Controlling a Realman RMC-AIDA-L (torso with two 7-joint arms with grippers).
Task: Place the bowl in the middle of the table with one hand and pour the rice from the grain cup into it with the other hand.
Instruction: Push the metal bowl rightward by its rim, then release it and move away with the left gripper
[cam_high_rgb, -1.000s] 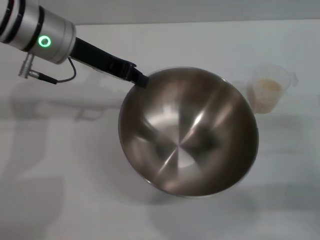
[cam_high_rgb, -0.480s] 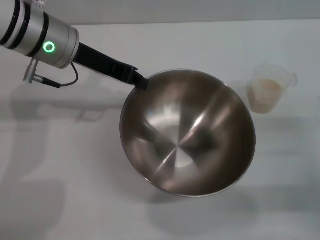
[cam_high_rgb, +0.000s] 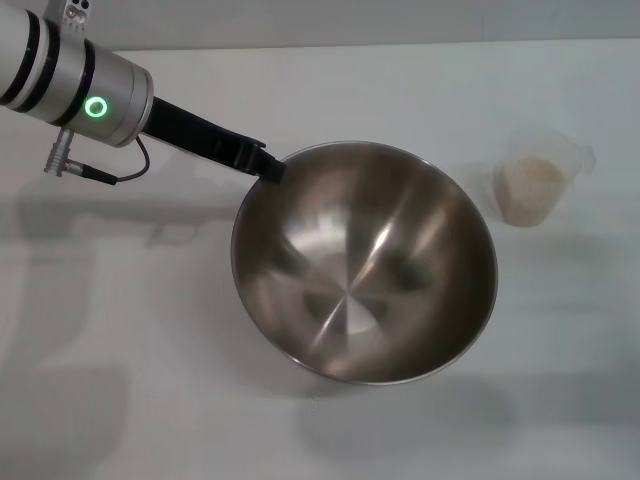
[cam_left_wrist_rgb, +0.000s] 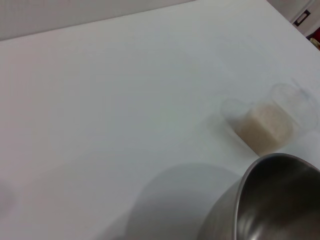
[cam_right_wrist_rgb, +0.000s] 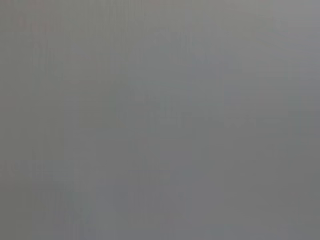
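Note:
The steel bowl (cam_high_rgb: 365, 262) hangs tilted above the white table (cam_high_rgb: 120, 330), casting a shadow below it. My left gripper (cam_high_rgb: 268, 166) is shut on the bowl's far left rim, its silver arm reaching in from the upper left. The bowl's rim also shows in the left wrist view (cam_left_wrist_rgb: 280, 200). The clear grain cup (cam_high_rgb: 537, 178) stands upright on the table to the right of the bowl, with pale rice (cam_high_rgb: 532, 185) in it; the left wrist view shows the cup (cam_left_wrist_rgb: 267, 120) too. My right gripper is out of view; its wrist view shows only plain grey.
A black cable (cam_high_rgb: 100, 170) loops under the left wrist. The table's far edge (cam_high_rgb: 400, 45) runs along the top.
The bowl has moved slightly left and down toward the table, and its tilt has lessened a little. The left arm shifted with it. The cup has not moved.

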